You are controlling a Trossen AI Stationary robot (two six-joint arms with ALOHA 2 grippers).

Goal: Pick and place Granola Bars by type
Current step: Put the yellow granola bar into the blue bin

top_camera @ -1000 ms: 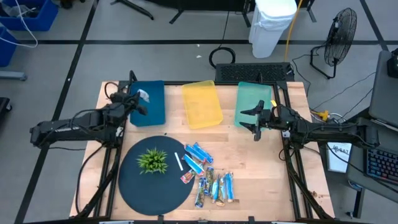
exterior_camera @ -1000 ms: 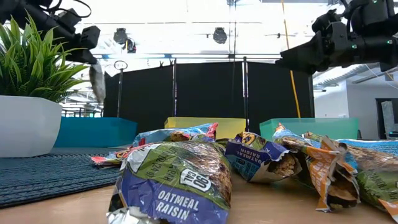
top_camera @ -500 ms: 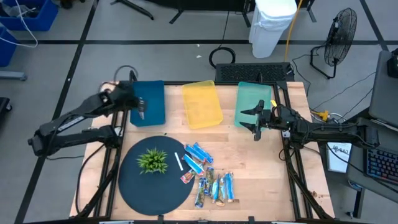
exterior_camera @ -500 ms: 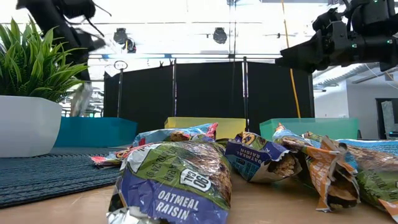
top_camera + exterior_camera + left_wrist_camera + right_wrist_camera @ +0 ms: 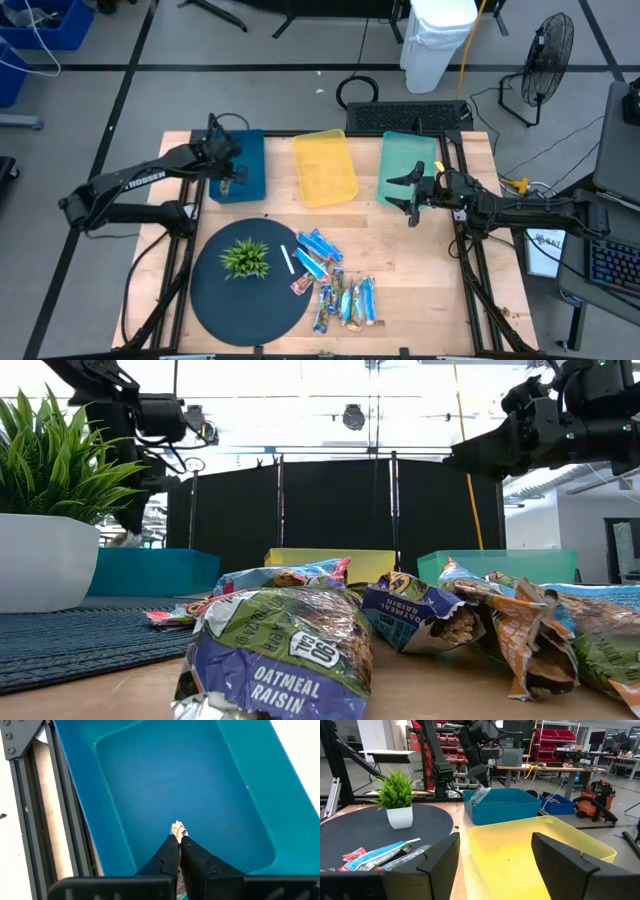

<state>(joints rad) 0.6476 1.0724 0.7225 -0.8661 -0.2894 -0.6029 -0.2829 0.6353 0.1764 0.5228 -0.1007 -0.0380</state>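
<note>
My left gripper hangs over the blue bin at the table's far left, pointing steeply down, shut on a shiny-wrapped granola bar. The other granola bars lie in a loose pile at the near middle, partly on the round dark mat. My right gripper stands open and level by the near edge of the green bin, holding nothing. Between the two bins sits the yellow bin. My left gripper pinches one end of the bar's wrapper between its two fingertips, coming from above at a slant. The bar hangs tilted below the fingers, its lower end inside the blue bin. Whether it touches the bin's floor I cannot tell.
A small green plant in a white pot stands on the mat, and a thin white stick lies beside it. Bare wood shows between the bins and the pile. A keyboard lies behind the bins.
My left gripper has swung over the blue bin, tipped from nearly level to steeply downward and sunk toward the bin. The bar has gone down with it and now hangs inside the bin. My right arm has kept still.
</note>
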